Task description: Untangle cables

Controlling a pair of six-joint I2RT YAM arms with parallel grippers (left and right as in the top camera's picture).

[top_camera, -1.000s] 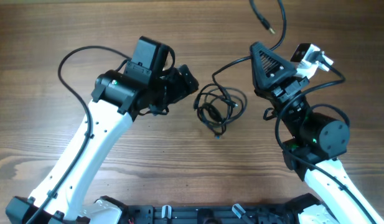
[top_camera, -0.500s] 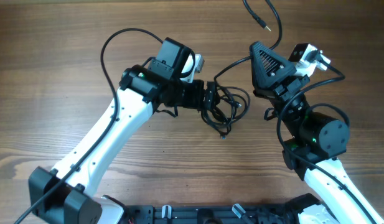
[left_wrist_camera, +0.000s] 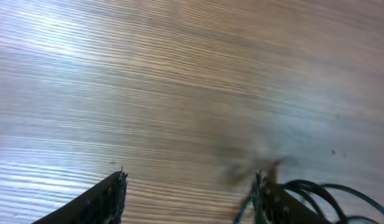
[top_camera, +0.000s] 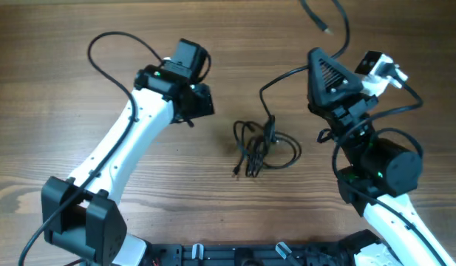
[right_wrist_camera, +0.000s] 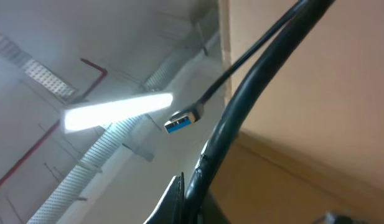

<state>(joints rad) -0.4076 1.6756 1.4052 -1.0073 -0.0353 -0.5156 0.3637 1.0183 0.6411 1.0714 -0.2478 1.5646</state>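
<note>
Cables (top_camera: 261, 144): seemingly light, limp tangle on tabletop (top_camera: 213, 192); best grasped at a plug. Left gripper (left_wrist_camera: 190, 186) wide, empty; right gripper (top_camera: 324, 70): closed on a black cable.

- Cables (top_camera: 261, 148): thin black cords, lying as one loose knot of overlapping loops near the middle of the wooden table (top_camera: 58, 89); still tangled.
- Strand (top_camera: 261, 94): leaving the top of the knot, arching up and to the right, off the wood.
- Small end plug (top_camera: 236, 173): poking out at the knot's lower left, resting on the wood.
- Silvery plug (top_camera: 326, 30): showing near the overhead view's top edge; in the right wrist view (right_wrist_camera: 182, 120), blue-cored and hanging in the air.
- Loops (left_wrist_camera: 322, 188): showing blurred at the left wrist view's lower right.
</note>
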